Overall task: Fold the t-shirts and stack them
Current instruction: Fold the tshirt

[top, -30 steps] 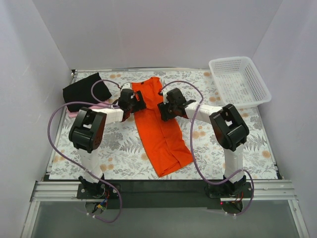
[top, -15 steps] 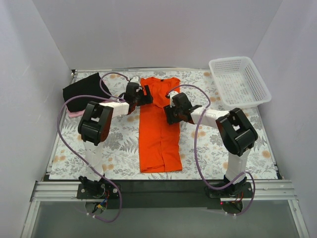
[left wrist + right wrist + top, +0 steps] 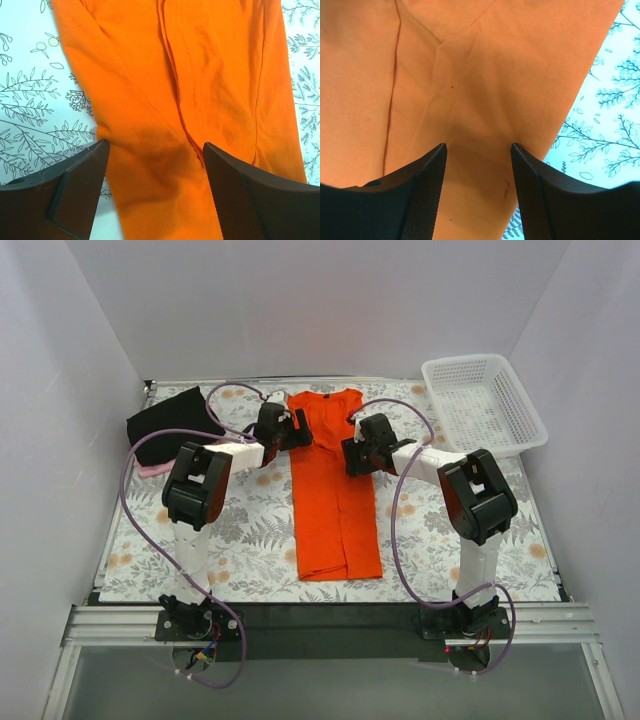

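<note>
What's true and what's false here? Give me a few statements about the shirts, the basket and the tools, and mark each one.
1. The orange shirt lies on the table as a long narrow strip. True.
2. The basket holds a shirt. False: nothing is in it.
3. The black shirt lies at the far left corner. True.
4. The left tool is shut on the orange shirt. False: its jaws stand apart over the cloth.
5. The right tool is over the orange shirt too. True.
6. The pink shirt lies on top of the black shirt. False: it only peeks out at the black shirt's near edge.
</note>
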### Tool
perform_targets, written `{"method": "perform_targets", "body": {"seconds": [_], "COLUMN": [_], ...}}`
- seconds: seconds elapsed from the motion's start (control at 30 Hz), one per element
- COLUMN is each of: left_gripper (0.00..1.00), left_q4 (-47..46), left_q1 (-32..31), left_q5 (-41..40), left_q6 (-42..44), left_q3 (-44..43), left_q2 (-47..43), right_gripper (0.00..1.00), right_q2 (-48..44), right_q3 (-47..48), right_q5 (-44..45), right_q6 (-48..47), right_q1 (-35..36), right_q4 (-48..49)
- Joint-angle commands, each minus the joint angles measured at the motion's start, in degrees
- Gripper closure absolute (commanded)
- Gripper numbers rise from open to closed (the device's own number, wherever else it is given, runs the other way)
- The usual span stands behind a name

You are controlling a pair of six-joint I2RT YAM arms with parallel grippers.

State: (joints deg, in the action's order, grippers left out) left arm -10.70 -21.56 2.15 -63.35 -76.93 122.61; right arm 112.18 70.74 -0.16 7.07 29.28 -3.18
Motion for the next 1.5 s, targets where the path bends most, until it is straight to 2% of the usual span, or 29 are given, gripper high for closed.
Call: {"method": "perform_targets", "body": {"seconds": [0.0, 0.2, 0.33, 0.43, 0.57, 0.6, 0.8, 1.0, 1.13, 1.23, 1.47], "left_gripper": [0.3, 0.26, 0.23, 0.22, 0.22, 0.22, 0.23, 0.23, 0.24, 0.24, 0.26], "left_q4": [4.99, 2.62, 2.52, 3.4, 3.67, 3.58, 4.37, 10.34, 16.22, 17.55, 19.22], "left_q1": [-0.24, -0.94, -1.64, -1.82, -3.22, -3.83, -11.3, -18.16, -21.67, -23.6, -30.99], "left_q5": [0.04, 0.13, -0.39, -1.36, -4.08, -4.61, -8.56, -13.93, -15.07, -14.55, -16.03], "left_q6": [0.86, 2.53, 4.11, 3.94, 0.96, -0.7, -6.6, -13.54, -16.97, -19.96, -25.41], "left_q3": [-0.24, 3.35, 6.16, 8.62, 17.75, 22.3, 39.97, 48.44, 51.61, 53.98, 56.19], "left_q2": [1.41, -5.52, -14.57, -21.43, -30.57, -33.63, -44.97, -57.71, -61.87, -63.19, -61.44], "right_gripper": [0.5, 0.44, 0.34, 0.31, 0.31, 0.31, 0.31, 0.31, 0.31, 0.31, 0.32], "right_q2": [1.82, -4.15, -12.13, -18.11, -24.45, -25.42, -34.38, -48.0, -53.81, -54.61, -55.49], "right_q3": [1.07, -1.3, -3.49, -6.56, -11.57, -12.55, -22.56, -32.05, -34.34, -37.15, -41.55], "right_q5": [-1.05, -2.83, -2.38, -2.56, -1.69, -0.46, 7.01, 10.62, 11.59, 11.59, 9.31], "right_q6": [-1.62, -2.41, -2.06, -0.66, 1.45, 1.8, 5.67, 11.03, 13.22, 14.72, 17.36], "right_q1": [-0.54, 0.34, 1.31, 1.92, 3.77, 5.07, 12.1, 16.16, 17.39, 17.83, 18.62], "right_q4": [-4.47, -3.76, -3.76, -3.85, -3.85, -3.85, -5.78, -8.85, -12.63, -13.78, -13.43]}}
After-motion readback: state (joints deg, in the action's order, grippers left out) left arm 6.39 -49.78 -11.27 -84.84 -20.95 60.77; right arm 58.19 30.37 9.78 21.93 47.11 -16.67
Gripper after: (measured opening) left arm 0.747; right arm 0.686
